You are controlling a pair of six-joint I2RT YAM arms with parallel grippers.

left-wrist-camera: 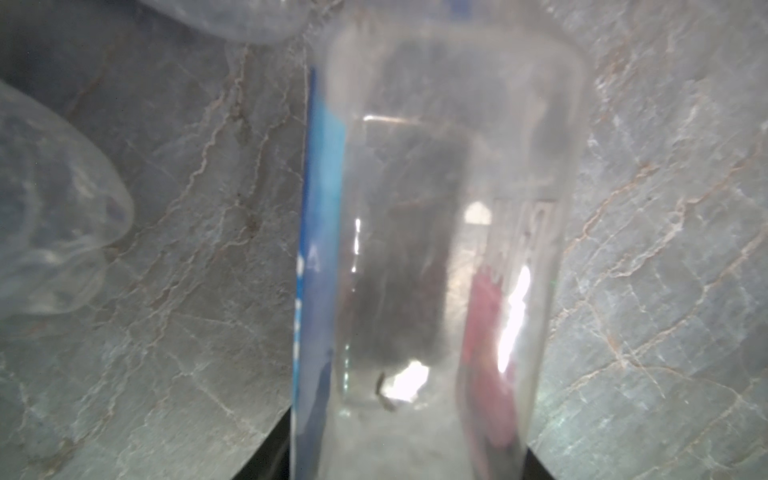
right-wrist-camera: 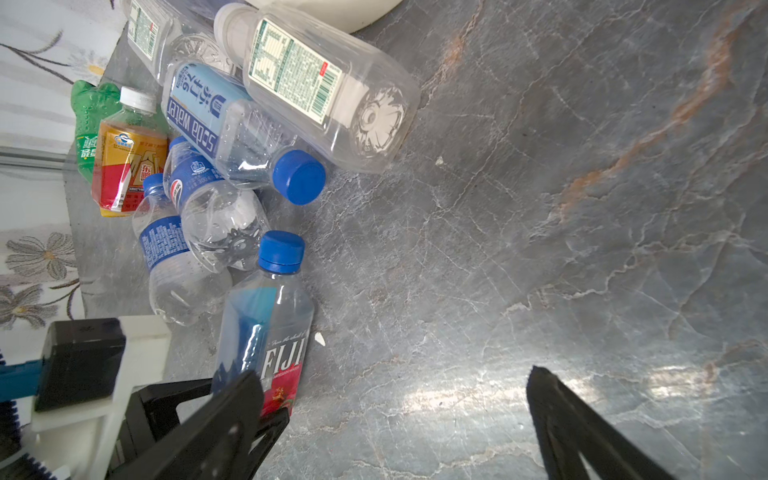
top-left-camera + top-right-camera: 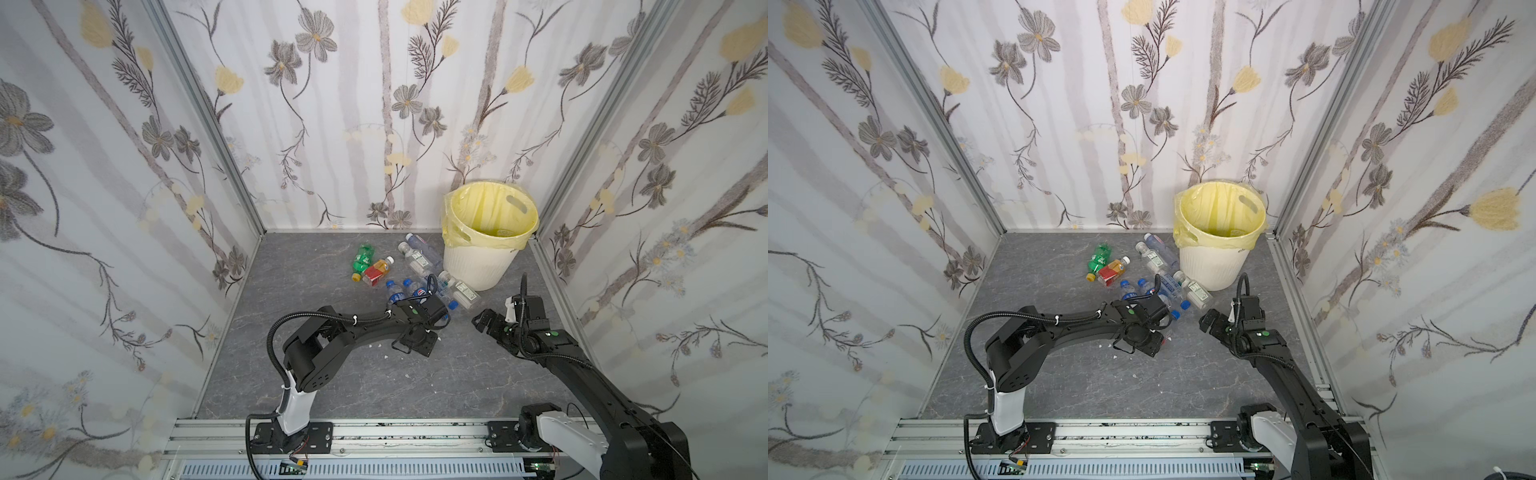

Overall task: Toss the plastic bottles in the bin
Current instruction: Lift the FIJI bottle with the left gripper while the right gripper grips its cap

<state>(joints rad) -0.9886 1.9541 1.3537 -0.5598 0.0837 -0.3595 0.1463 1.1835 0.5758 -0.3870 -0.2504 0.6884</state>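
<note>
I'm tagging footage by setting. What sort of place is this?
Probably a staged robot test booth: flower-print wall panels in aluminium framing, black robot arms bolted to a metal rail.

Toppled bottles (image 3: 419, 259) beside yellow-lined bin (image 3: 478, 266)

Bottles (image 3: 417, 259) heaped left of bin (image 3: 473, 266), bin back right, front bottle (image 2: 270, 332) in left claw (image 1: 405, 457)

Both the left arm (image 3: 340, 332) and the right arm (image 3: 582, 374) are chunky matte black, with a white shell (image 3: 294, 409) on the bottom link and a little green dot (image 3: 414, 309) near the wrist. Each has a ribbed black hose (image 3: 270, 338), and the left one's is pinned with white zip ties (image 3: 355, 319). The bases sit on black plates (image 3: 316, 434) with silver screws, and the fingers (image 2: 565, 415) are plain black wedges.
</note>
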